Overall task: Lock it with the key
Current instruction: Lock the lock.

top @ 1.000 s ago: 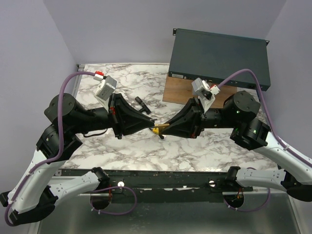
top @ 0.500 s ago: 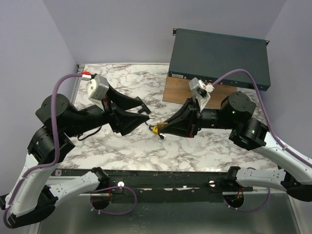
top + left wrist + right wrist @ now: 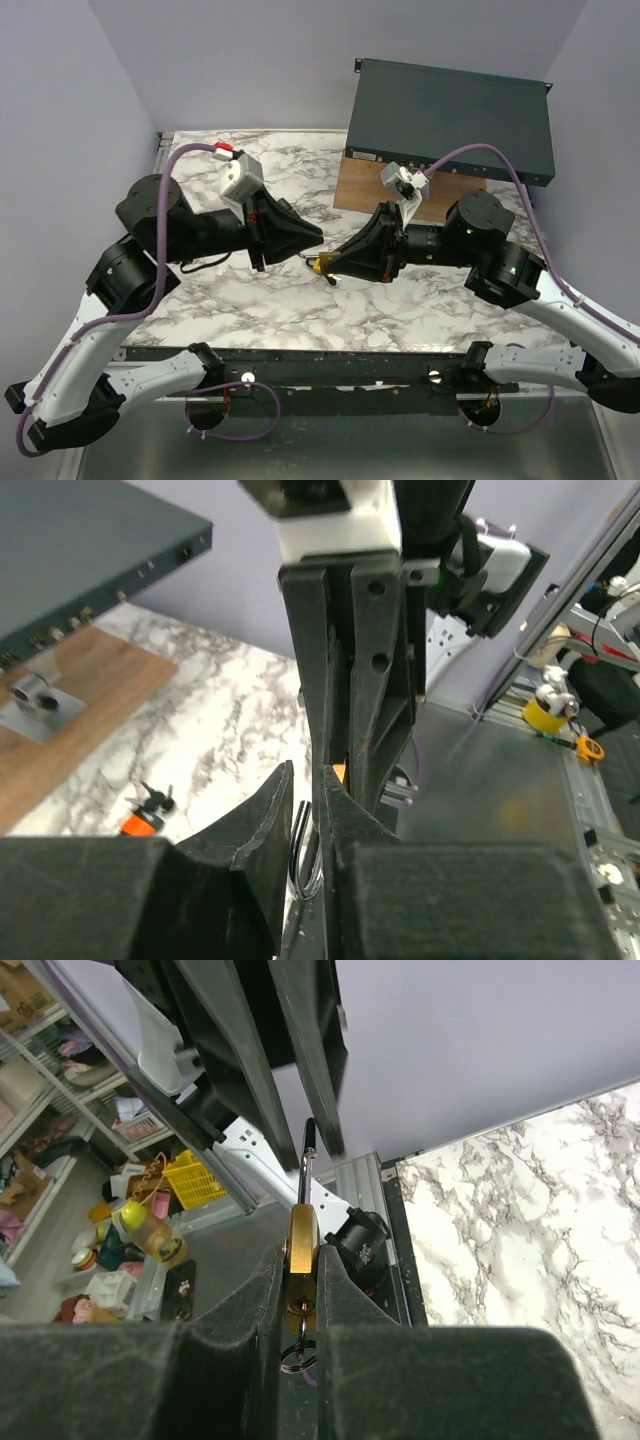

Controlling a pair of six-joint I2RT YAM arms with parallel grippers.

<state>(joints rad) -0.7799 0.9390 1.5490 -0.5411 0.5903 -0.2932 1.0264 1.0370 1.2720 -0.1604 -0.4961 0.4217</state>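
Observation:
A brass padlock is clamped in my right gripper, held above the middle of the marble table. In the right wrist view the padlock body stands between the shut fingers. A key ring hangs from its keyhole, and the steel shackle points away. My left gripper meets it tip to tip. In the left wrist view the shackle's loop shows beyond the narrow gap of my left gripper, not held by its fingers. The key's blade is hidden.
A dark rack unit lies at the back right, partly on a wooden board. A metal bracket stands on that board. A second small bunch of keys with an orange tag lies on the table.
My left arm has swung and rolled its wrist, and its gripper has moved up and right beside the padlock's shackle. My right gripper has shifted slightly left with the padlock.

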